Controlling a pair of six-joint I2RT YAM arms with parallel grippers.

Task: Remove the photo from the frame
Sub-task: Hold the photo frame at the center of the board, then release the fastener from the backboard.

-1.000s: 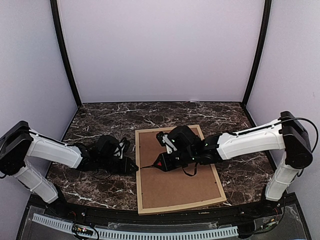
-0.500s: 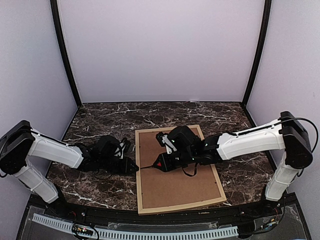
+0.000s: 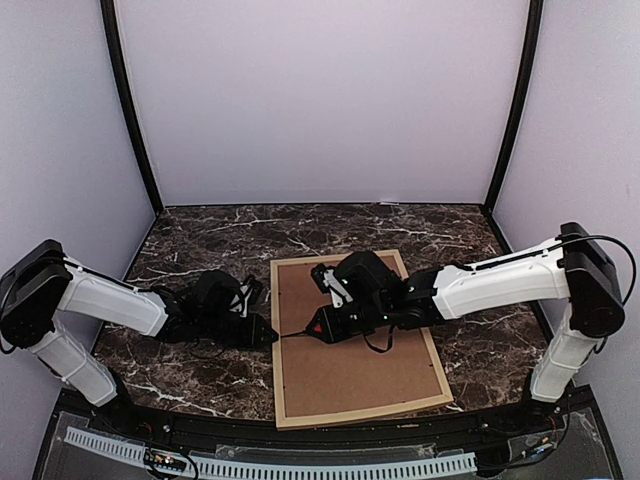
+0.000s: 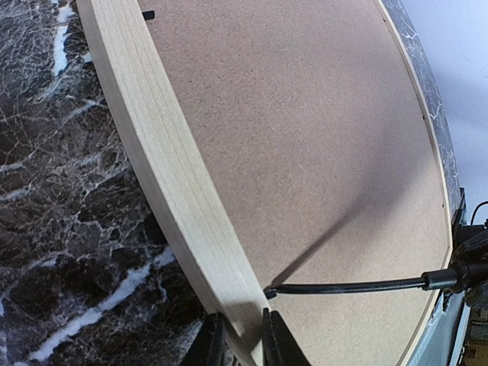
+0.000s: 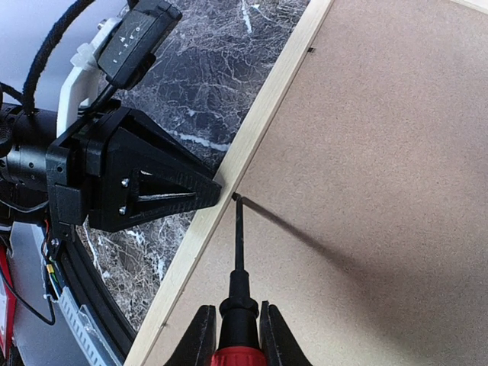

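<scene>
The light wood frame (image 3: 277, 378) lies face down on the marble table, its brown backing board (image 3: 360, 370) up. The photo is hidden under the board. My left gripper (image 3: 268, 337) is shut on the frame's left rail (image 4: 164, 164), one finger on each side. My right gripper (image 3: 335, 325) is shut on a red-handled screwdriver (image 5: 238, 305). The screwdriver's black tip (image 5: 235, 198) rests at the inner edge of the left rail, right beside the left gripper's fingers (image 5: 164, 191). The shaft also shows in the left wrist view (image 4: 351, 287).
The dark marble table (image 3: 200, 250) is walled by pale panels on three sides. A black rail and a white cable chain (image 3: 300, 468) run along the near edge. A small black retaining tab (image 5: 311, 51) sits further up the frame's left rail.
</scene>
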